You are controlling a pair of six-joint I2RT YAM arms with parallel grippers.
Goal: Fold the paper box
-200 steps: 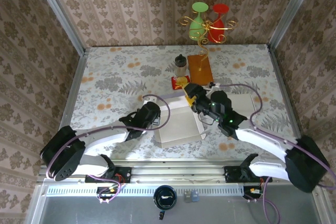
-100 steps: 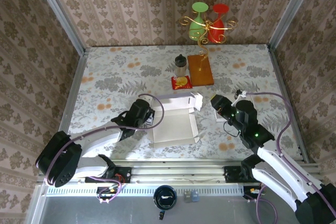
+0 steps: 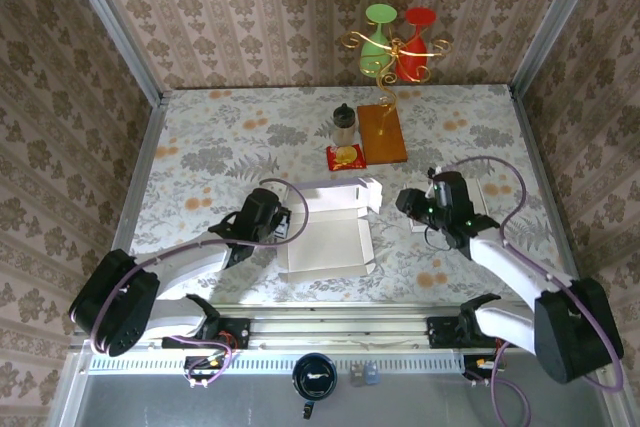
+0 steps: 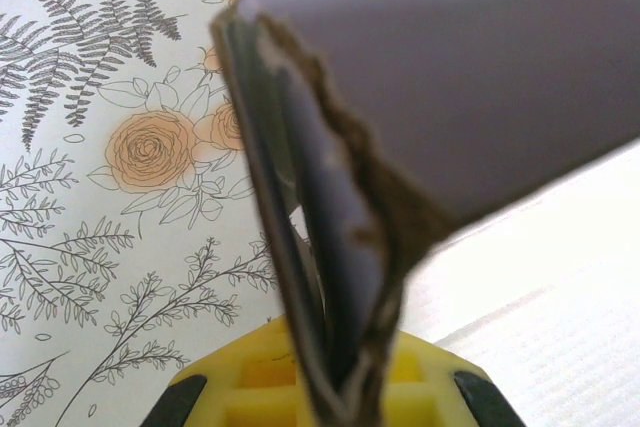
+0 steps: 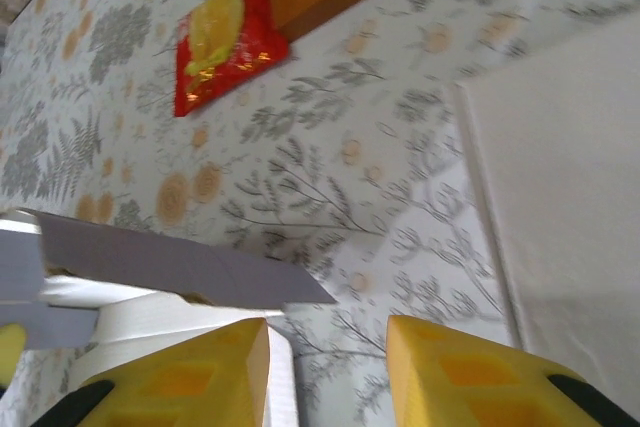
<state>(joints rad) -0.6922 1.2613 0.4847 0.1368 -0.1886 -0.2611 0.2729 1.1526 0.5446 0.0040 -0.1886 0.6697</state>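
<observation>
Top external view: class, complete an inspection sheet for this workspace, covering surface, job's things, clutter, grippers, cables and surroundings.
Surface: floral table, flat.
Job's things: paper box, part folded, lying open at the centre.
Clutter: red packet, jar, orange board and glass stand at the back; white sheet under the right arm.
Grippers: left gripper shut on the box's left wall; right gripper part open, apart from the box.
Cables: purple cables loop over each arm.
Surroundings: patterned walls, metal frame.
</observation>
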